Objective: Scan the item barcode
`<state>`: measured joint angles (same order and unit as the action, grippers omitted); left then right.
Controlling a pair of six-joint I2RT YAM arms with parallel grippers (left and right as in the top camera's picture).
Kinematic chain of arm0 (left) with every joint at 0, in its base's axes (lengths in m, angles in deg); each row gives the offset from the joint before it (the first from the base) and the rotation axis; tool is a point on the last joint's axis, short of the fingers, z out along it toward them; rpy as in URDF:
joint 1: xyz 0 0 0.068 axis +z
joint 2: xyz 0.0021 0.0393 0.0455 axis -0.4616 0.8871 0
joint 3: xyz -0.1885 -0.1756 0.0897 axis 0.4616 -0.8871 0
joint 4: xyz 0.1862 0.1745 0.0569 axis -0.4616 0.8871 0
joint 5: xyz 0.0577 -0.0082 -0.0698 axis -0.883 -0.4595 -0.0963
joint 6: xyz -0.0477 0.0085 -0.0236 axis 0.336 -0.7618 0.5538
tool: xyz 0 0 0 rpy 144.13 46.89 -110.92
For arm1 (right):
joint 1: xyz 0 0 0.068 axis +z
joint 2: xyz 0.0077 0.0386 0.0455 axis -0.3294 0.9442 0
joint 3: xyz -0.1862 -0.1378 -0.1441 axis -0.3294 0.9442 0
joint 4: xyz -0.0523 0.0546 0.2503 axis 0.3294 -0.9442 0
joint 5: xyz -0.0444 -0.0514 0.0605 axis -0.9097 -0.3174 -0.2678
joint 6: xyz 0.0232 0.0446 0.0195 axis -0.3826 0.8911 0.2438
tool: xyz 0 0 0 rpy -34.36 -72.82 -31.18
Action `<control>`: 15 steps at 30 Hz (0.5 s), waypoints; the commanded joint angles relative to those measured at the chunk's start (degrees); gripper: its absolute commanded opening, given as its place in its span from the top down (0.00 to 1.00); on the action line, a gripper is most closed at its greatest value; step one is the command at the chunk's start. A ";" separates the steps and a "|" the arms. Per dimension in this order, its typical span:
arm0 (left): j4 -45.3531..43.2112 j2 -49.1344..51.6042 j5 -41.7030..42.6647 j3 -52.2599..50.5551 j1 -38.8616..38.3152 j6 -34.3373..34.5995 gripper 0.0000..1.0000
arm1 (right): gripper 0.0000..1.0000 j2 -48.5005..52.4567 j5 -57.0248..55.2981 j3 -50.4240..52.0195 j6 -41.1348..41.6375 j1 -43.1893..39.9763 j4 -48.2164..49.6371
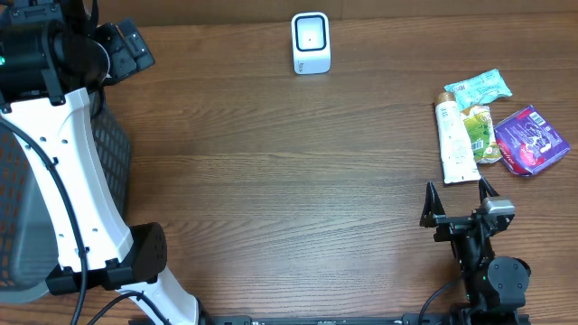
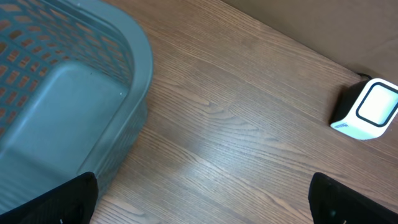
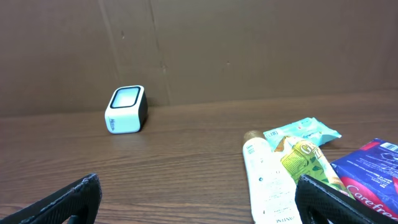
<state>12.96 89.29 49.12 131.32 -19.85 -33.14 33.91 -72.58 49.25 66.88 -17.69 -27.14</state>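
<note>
We saw a brown wood-grain tabletop [image 1: 271,181] backed by a plain brown board wall [image 3: 261,43], with the white barcode scanner [image 1: 311,42] at its far edge. At right lay a white tube [image 1: 456,144], teal packet [image 1: 479,88], green packet [image 1: 483,135] and purple packet [image 1: 533,140], just beyond the right claw [image 1: 458,191], which stood wide and empty. The left claw [image 2: 204,183] also gaped, beside the grey basket [image 2: 62,106]. The left arm [image 1: 72,162] hid part of the basket, and the frame edge cut it off.
</note>
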 commanded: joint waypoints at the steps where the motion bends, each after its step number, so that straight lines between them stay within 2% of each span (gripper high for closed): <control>1: 0.09 0.09 0.09 -0.07 0.15 0.81 0.01 | 0.00 -0.68 0.33 0.61 0.20 0.11 0.44; 8: 0.04 -5.40 0.07 -4.44 -1.86 0.81 0.01 | 0.00 -0.68 0.31 0.61 0.20 0.11 0.44; 13: -2.69 -14.84 -1.44 -16.61 -6.45 0.79 0.01 | 0.00 -0.68 0.33 0.61 0.22 0.11 0.44; 15: -6.71 -19.34 -3.23 -22.40 -8.33 0.81 0.01 | 0.00 -0.68 0.33 0.61 0.20 0.11 0.44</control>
<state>9.02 76.83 48.42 114.21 -26.02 -33.14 33.91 -72.60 49.25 66.88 -17.69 -27.07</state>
